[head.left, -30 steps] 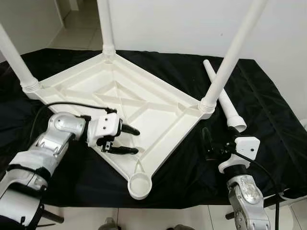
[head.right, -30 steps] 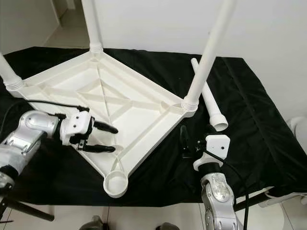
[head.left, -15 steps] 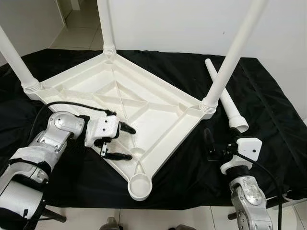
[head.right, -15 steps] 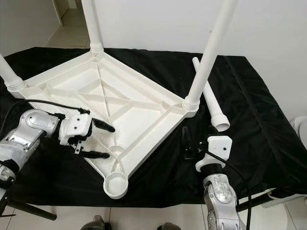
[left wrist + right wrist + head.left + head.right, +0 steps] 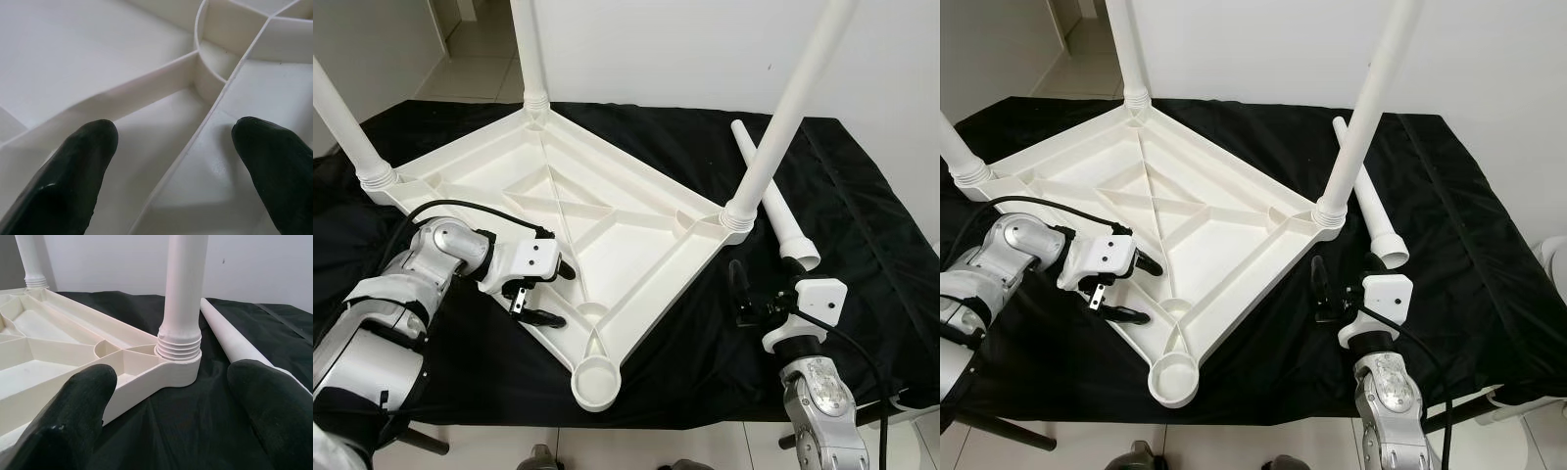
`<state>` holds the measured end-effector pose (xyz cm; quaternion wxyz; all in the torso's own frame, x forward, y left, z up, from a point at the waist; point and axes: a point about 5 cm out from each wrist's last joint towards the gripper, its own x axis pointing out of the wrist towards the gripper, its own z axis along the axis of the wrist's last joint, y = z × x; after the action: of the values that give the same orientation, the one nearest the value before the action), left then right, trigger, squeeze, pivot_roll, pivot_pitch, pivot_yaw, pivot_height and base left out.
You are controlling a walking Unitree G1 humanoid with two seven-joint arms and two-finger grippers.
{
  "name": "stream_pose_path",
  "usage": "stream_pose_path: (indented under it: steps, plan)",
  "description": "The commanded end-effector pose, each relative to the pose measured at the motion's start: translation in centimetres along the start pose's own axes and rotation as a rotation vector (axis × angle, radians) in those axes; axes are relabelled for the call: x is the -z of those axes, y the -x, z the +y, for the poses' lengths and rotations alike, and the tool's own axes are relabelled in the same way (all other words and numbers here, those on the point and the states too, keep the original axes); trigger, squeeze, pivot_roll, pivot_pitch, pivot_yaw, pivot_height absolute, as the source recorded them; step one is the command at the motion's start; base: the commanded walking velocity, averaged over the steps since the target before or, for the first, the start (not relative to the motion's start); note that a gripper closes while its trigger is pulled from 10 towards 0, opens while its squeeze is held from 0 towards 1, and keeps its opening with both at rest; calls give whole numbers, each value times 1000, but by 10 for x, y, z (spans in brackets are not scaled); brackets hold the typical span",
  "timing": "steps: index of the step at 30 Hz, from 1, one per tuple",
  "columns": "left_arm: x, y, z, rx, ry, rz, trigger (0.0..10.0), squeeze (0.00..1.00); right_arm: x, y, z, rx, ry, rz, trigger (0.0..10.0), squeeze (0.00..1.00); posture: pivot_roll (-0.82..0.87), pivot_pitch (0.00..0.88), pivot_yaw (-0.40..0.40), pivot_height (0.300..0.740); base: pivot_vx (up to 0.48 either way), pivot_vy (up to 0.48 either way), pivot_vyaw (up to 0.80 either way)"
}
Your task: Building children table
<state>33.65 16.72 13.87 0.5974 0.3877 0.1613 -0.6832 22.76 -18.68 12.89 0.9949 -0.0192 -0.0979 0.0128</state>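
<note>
On the black cloth [image 5: 862,225], I'm straddling an inner rib of the upturned white plastic tabletop [image 5: 607,211] with left gripper [image 5: 551,294], fingers apart, holding nothing; right gripper [image 5: 737,294] is hovering open near the loose white plastic leg [image 5: 769,196].

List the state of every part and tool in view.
Tabletop: upside down on the black cloth.
Three legs: screwed upright into corner sockets.
Fourth leg: loose, lying flat on the cloth.
Near corner socket: empty.
Left tool: open, fingers straddling an inner rib of the tabletop.
Right tool: open, holding nothing, over the cloth beside the tabletop.
</note>
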Motion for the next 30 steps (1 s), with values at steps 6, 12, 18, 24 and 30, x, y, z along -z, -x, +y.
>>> stream_pose_path:
  steps: [6, 12, 18, 24, 30]
  plan:
    - [19, -3, 3, -173, 15, 162, 4745, 0, 1, 0, -1, 1, 16, 3, 10000, 0, -3, 35, 17, 740, 0, 0, 0]
    - [19, -3, 4, -166, 13, 187, 1490, 0, 1, 0, 0, 1, 18, 1, 10000, 0, -3, 37, 21, 740, 0, 0, 0]
    - [16, -1, 0, -96, -24, 161, 0, 0, 2, 1, -2, 0, 23, 6, 10000, 0, 1, 38, 18, 740, 0, 0, 0]
    - [16, -2, -1, -69, -38, 160, 0, 0, 2, -1, -2, -3, 25, 5, 10000, 0, 3, 38, 20, 740, 0, 0, 0]
    - [13, -6, -6, -20, -48, 124, 0, 0, 2, -1, -2, -4, 29, 5, 10000, 0, 2, 37, 20, 740, 0, 0, 0]
